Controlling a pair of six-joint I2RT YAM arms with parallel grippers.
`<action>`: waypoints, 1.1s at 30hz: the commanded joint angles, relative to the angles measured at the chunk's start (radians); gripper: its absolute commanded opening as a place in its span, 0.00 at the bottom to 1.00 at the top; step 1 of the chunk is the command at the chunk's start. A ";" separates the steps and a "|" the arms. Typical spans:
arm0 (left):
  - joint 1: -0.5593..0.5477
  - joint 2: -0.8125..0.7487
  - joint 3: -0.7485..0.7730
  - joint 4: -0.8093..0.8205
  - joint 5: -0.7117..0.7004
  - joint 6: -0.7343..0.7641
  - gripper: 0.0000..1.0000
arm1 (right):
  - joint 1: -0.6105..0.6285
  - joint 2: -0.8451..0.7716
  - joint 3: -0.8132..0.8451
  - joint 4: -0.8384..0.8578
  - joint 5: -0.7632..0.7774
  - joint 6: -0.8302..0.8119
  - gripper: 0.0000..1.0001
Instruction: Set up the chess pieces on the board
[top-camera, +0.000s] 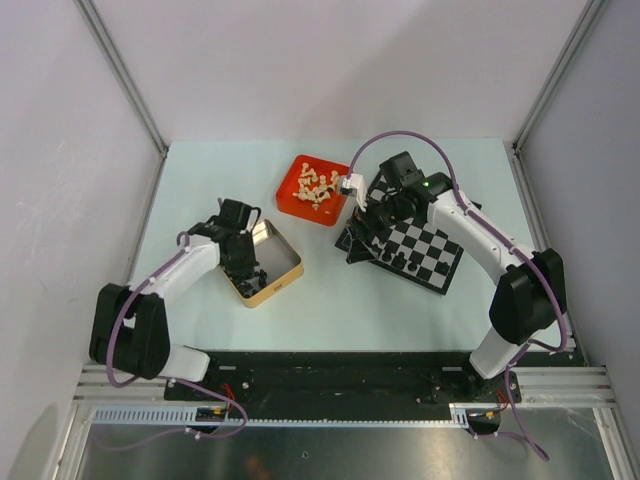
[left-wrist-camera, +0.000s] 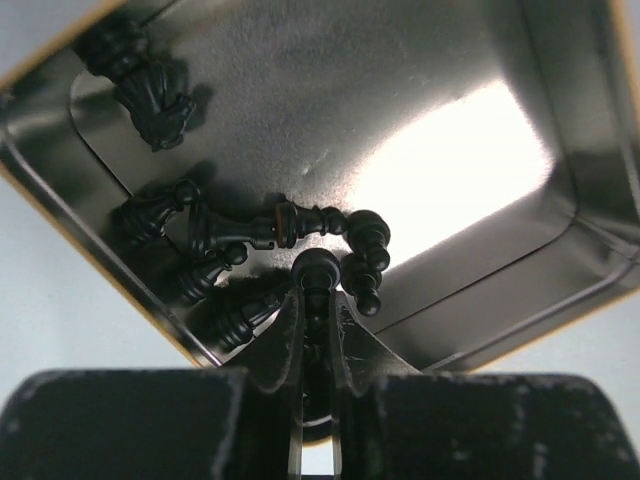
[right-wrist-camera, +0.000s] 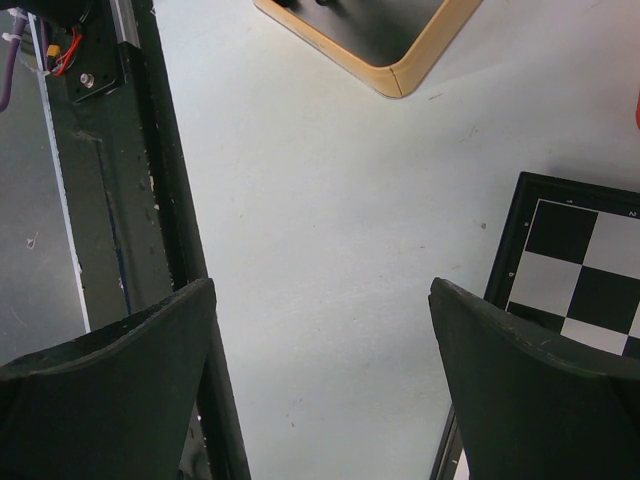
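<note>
Black and glossy, one round-headed chess piece (left-wrist-camera: 318, 268) is pinched in the left gripper (left-wrist-camera: 318, 305). The jaws are drawn in almost to touching w/ only the piece's stem between them. The gripper is down inside the metal tin (left-wrist-camera: 450, 150), probably because that's where the black set is kept. The head pokes out just past the fingertips, so the grip looks to be high on the body.

The other black pieces (left-wrist-camera: 250, 230) lie on their sides just ahead & to the left of the fingertips. A couple are touching or nearly touching the held one, so lifting it could nudge them.

The right gripper (right-wrist-camera: 322, 300) is spread wide w/ nothing between the fingers. It hangs over bare counter (right-wrist-camera: 320, 180), w/ the corner of the board (right-wrist-camera: 575, 265) just off its right finger & partly under it. My guess is it's parked there to stay clear, or waiting for a handover.

In the top view the board is well away from the left gripper, over by the right arm. Some black pieces (top-camera: 400, 262) already stand along its near edge, as far as I can tell. Beyond the right gripper, beside the board, is a red tray (top-camera: 288, 200) w/ cream pieces (top-camera: 315, 185).
</note>
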 joint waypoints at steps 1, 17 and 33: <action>-0.006 -0.080 0.065 -0.036 -0.006 0.028 0.03 | 0.005 -0.044 0.018 0.016 -0.027 0.010 0.93; -0.148 0.004 0.312 -0.062 0.090 0.016 0.03 | -0.092 -0.098 0.018 0.007 -0.027 -0.006 0.93; -0.386 0.537 0.846 -0.065 0.176 0.051 0.03 | -0.444 -0.251 -0.137 0.118 -0.050 0.092 0.94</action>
